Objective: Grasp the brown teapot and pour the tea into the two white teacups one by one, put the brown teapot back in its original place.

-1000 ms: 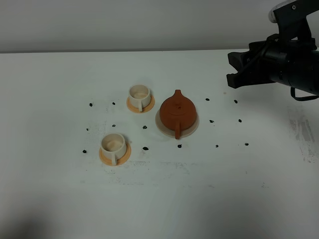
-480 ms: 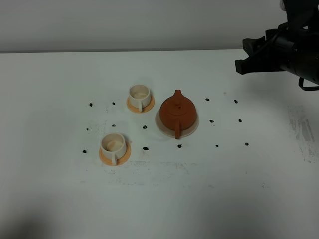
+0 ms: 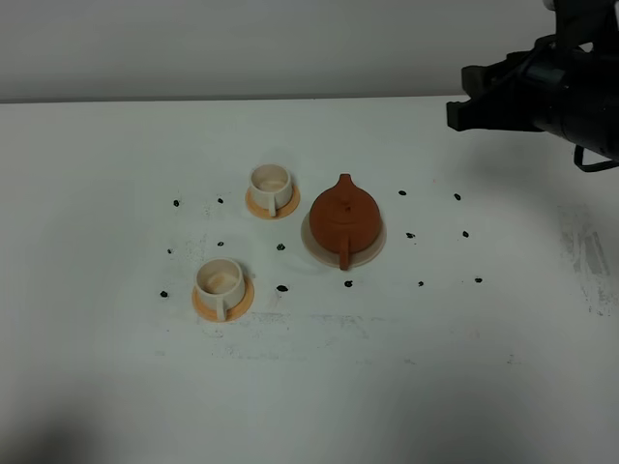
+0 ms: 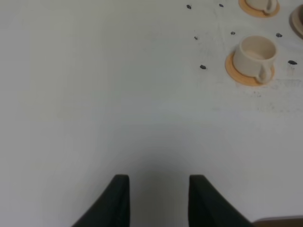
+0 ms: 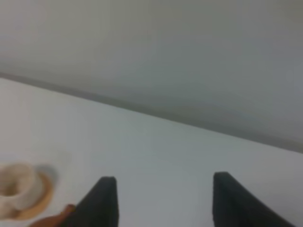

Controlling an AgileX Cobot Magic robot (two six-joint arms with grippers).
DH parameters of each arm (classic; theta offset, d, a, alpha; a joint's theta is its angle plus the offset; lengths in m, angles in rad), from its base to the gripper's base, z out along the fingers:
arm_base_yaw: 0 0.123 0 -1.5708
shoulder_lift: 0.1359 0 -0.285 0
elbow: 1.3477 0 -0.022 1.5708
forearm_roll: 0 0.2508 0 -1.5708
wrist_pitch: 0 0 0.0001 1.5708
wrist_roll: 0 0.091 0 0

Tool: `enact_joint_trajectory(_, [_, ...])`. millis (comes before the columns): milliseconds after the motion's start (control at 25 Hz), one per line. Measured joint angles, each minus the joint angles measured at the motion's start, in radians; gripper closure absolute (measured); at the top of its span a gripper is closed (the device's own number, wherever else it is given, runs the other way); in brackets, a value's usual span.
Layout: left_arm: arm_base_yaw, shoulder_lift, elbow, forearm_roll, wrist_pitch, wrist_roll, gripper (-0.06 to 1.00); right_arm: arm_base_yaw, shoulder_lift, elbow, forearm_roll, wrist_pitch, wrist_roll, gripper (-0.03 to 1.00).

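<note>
Your right gripper (image 3: 462, 94): wide apart, empty, arm level, well apart from the brown teapot (image 3: 342, 215). Left gripper (image 4: 158, 189): parted, empty.

"That teapot (image 3: 343, 217) looked like matt, unglazed reddish clay."
"And the 2 teacups (image 3: 270, 182) (image 3: 220, 278)?"
"Smooth cream ceramic, faintly glossy, on matt orange coasters (image 3: 244, 298). The table (image 3: 106, 367) was matt white, scuffed and smudged in places."

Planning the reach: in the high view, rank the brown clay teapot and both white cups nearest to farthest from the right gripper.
1. Round brown clay teapot, centre.
2. Rear white cylindrical teacup, left of it.
3. Front white teacup, farthest left from right gripper.
</note>
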Motion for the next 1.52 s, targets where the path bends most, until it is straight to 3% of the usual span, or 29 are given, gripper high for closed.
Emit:
enact_joint_trajectory(280, [0.000, 0.000, 0.000, 0.000, 0.000, 0.000, 0.66, 0.140, 0.013, -0.038, -0.597, 0.006, 0.721, 0.53])
enact_joint_trajectory(480, [0.000, 0.000, 0.000, 0.000, 0.000, 0.000, 0.66, 0.271, 0.031, -0.047, -0.994, 0.032, 1.140, 0.53])
enact_joint_trajectory(560, [0.000, 0.000, 0.000, 0.000, 0.000, 0.000, 0.66, 0.314, 0.053, -0.047, -1.106, 0.078, 1.288, 0.53])
enact_joint_trajectory(680, [0.000, 0.000, 0.000, 0.000, 0.000, 0.000, 0.66, 0.356, 0.094, -0.047, -1.180, 0.151, 1.389, 0.53])
enact_joint_trajectory(1040, [0.000, 0.000, 0.000, 0.000, 0.000, 0.000, 0.66, 0.370, 0.235, -0.088, -1.152, 0.210, 1.442, 0.58])
enact_joint_trajectory(1360, [0.000, 0.000, 0.000, 0.000, 0.000, -0.001, 0.66, 0.367, 0.377, -0.298, -1.383, 0.473, 1.677, 0.59])
enact_joint_trajectory(1520, [0.000, 0.000, 0.000, 0.001, 0.000, 0.000, 0.66, 0.349, 0.412, -0.364, -1.433, 0.583, 1.726, 0.60])
